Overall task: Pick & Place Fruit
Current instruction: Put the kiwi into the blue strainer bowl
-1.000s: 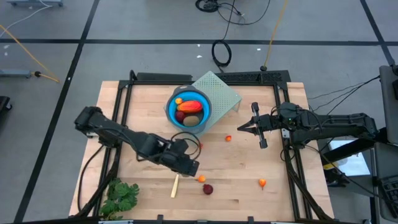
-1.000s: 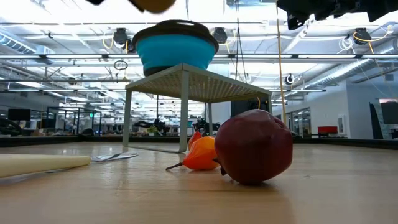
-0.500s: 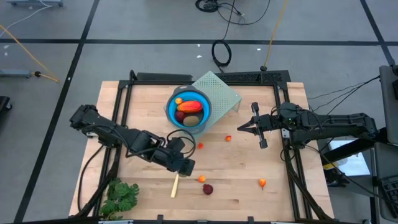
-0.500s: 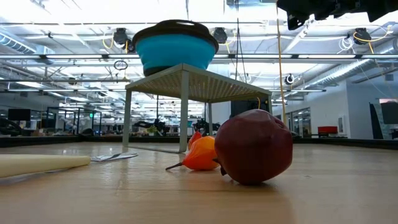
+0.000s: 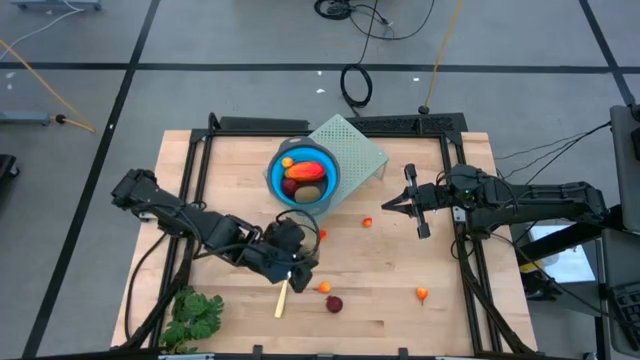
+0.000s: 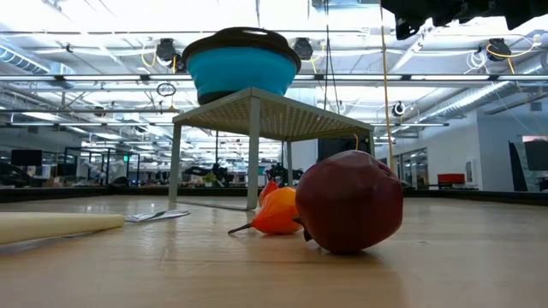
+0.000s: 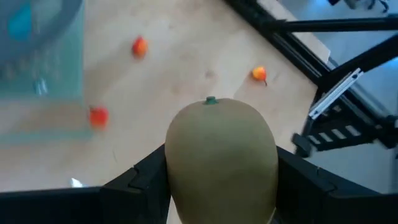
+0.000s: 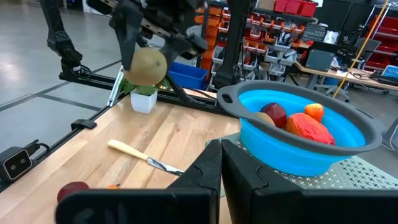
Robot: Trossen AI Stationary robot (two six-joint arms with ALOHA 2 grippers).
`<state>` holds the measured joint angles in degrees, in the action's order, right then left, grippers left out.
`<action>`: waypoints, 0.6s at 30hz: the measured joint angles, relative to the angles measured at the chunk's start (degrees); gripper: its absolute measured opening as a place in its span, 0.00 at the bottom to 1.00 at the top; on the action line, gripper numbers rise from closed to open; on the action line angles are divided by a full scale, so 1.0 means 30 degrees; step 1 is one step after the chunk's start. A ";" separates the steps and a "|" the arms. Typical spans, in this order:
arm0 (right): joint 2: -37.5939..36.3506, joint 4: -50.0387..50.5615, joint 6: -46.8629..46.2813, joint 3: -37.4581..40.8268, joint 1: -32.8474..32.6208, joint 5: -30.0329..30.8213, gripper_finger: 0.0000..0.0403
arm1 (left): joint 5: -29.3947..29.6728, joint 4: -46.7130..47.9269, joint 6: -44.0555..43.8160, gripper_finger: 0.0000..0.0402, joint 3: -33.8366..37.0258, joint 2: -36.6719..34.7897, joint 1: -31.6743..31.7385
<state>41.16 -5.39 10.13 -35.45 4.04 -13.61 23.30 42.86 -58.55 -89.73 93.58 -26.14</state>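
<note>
No text, label, brand, number or sign can be read in any of the views, neither on the table nor in the room behind it.

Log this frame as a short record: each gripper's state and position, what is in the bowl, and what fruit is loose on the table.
left gripper: shut on a brown-green fruit, raised above the table's front middle
right gripper: shut, empty, waiting at the table's right side
bowl: blue, on a pale rack, holds several fruits
loose on table: dark red ball and four small orange or red bits
</note>
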 joint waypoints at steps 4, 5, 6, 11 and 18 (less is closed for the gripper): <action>-0.0004 0.0000 0.0000 0.0001 -0.0002 0.0000 0.01 | 0.0973 -0.0070 0.2187 0.54 0.0000 0.0000 -0.0200; -0.0004 0.0000 0.0000 0.0002 0.0001 0.0000 0.01 | 0.1054 -0.0070 0.2596 0.54 0.0000 0.0000 -0.0207; -0.0003 0.0000 0.0000 -0.0004 0.0004 0.0000 0.01 | 0.1122 -0.0071 0.2977 0.54 0.0000 0.0000 -0.0207; 0.0001 0.0000 0.0000 -0.0001 0.0000 0.0000 0.01 | 0.2052 -0.0077 0.4653 0.54 0.0000 0.0000 -0.0207; -0.0004 0.0000 0.0000 -0.0001 0.0001 0.0000 0.01 | 0.2900 -0.0099 0.6459 0.54 0.0000 0.0000 -0.0192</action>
<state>41.15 -5.39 10.13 -35.45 4.04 -13.61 32.00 42.57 -39.17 -89.73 93.58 -26.72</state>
